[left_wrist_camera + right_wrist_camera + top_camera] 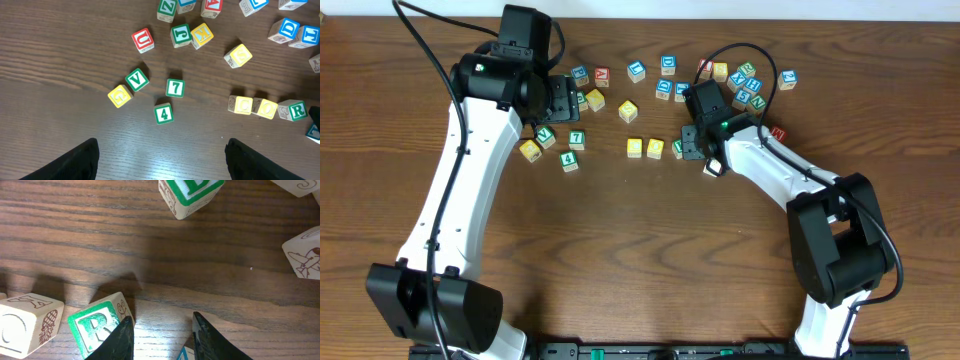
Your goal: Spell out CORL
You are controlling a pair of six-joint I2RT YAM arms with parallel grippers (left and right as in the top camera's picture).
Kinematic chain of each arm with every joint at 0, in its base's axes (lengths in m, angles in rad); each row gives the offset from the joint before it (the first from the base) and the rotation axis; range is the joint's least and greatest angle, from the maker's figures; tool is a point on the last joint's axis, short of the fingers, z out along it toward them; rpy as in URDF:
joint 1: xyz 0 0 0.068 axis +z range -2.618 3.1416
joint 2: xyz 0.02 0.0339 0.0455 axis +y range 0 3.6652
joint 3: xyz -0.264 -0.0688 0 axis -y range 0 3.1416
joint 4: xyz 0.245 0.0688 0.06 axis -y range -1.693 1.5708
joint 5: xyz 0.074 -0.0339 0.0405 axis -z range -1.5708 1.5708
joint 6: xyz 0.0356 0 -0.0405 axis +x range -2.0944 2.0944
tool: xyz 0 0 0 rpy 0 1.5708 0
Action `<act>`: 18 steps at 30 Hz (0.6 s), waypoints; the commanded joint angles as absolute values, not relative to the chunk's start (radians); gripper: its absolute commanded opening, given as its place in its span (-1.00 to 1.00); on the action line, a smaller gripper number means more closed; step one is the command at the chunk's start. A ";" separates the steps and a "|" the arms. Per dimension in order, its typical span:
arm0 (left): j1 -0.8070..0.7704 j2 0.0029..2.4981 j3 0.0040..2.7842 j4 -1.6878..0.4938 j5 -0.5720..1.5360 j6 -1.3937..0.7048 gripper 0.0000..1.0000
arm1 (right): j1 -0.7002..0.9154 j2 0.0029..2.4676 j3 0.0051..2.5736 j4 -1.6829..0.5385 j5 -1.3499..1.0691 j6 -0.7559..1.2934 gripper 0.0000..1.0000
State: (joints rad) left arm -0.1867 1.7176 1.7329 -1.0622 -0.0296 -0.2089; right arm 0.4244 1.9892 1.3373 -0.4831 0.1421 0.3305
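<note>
Black right fingers (116, 342) rise from the bottom of the right wrist view, parted, with bare table (150, 240) showing between them. A blue-edged cube (184, 354) pokes one corner into that gap at the frame's lower edge, and whether either finger touches it cannot be told. Just beside one finger, on its outer side, sits the green R cube (95, 328), turned slightly askew. It ends a short row near the middle of the table, a little toward the far edge: the pale yellow C cube (241, 105), the O cube (265, 108) close beside it, then the R. Left fingers (75, 160) hang wide apart with nothing between them, toward the far left part of the table, near the green 7 cube (175, 87) and 4 cube (163, 113). Other loose cubes (666, 66) lie scattered along the far edge.
</note>
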 commanded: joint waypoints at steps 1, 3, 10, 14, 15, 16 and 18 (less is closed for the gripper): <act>-0.186 1.719 1.722 -1.062 -0.037 -0.203 0.59 | 0.404 1.967 1.366 -0.508 0.107 0.321 -0.34; -0.186 1.719 1.722 -1.062 -0.037 -0.203 0.60 | 0.394 1.942 1.397 -0.551 0.090 0.327 -0.31; -0.186 1.719 1.722 -1.062 -0.037 -0.203 0.59 | 0.373 1.864 1.448 -0.747 0.057 0.513 -0.28; -0.186 1.719 1.722 -1.062 -0.037 -0.203 0.60 | 0.374 1.871 1.425 -0.830 0.057 0.599 -0.49; -0.186 1.719 1.722 -1.061 -0.037 -0.203 0.59 | 0.374 1.872 1.409 -0.833 0.057 0.606 -0.56; -0.186 1.719 1.722 -1.062 -0.037 -0.203 0.60 | 0.374 1.872 1.396 -0.833 0.057 0.607 -0.67; -0.186 1.719 1.722 -1.061 -0.037 -0.203 0.60 | 0.374 1.875 1.372 -0.827 0.057 0.622 -0.81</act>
